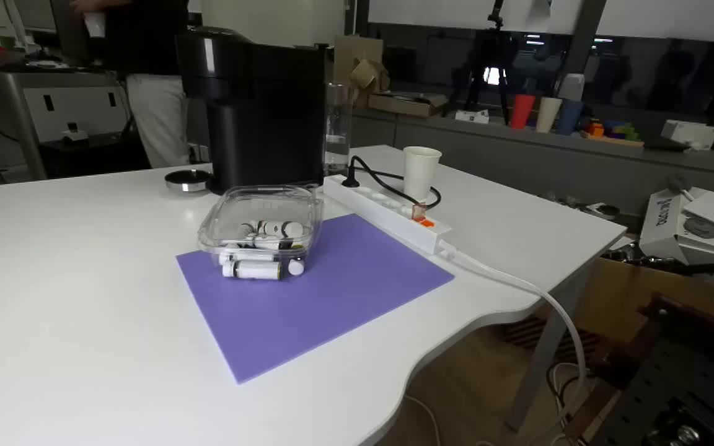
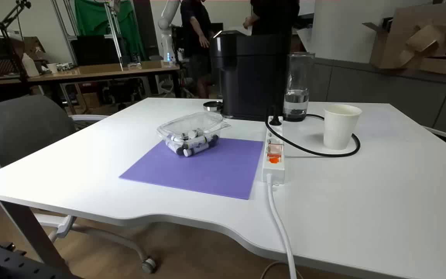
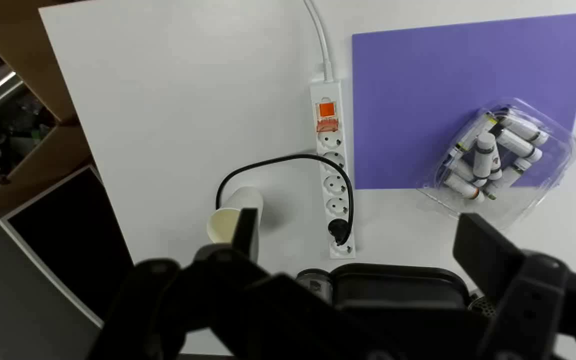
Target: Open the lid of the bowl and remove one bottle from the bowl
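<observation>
A low clear plastic bowl (image 1: 311, 244) stands on the back edge of the purple mat in both exterior views. The clear domed lid (image 2: 192, 119) appears to sit over its top. Several small white bottles with dark bands lie jumbled inside; a bottle (image 1: 251, 269) shows through the front wall, and another bottle (image 3: 483, 154) is seen from above. In the wrist view my gripper (image 3: 358, 232) stands open, its fingers wide apart and nothing between them. The bowl (image 3: 538, 192) lies beyond and to the right of the right fingertip, apart from it. Neither exterior view shows the gripper.
Behind the bowl rises a tall black machine (image 1: 264, 118) with a round metal tray (image 1: 187, 180). A white power strip (image 2: 274, 155) with a black cable runs beside the purple mat (image 2: 196, 170). A white paper cup (image 2: 340, 126) and a clear water tank (image 2: 296, 89) stand nearby.
</observation>
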Action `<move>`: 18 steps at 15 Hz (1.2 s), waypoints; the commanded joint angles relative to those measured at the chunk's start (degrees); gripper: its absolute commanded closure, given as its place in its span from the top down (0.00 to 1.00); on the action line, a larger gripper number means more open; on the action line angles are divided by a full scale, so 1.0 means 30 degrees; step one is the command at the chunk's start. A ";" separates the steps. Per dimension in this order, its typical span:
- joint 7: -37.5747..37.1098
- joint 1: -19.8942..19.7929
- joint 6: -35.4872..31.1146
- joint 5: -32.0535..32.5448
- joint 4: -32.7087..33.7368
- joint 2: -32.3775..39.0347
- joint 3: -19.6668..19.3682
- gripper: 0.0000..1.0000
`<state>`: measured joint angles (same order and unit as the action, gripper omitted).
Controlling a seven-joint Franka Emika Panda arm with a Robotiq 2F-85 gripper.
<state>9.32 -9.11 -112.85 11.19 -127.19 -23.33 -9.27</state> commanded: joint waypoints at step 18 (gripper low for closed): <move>0.4130 0.1710 -0.0623 -0.4124 0.0830 0.3461 -0.0804 1.00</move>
<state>15.34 -6.78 -113.83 4.28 -127.19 -19.50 -10.11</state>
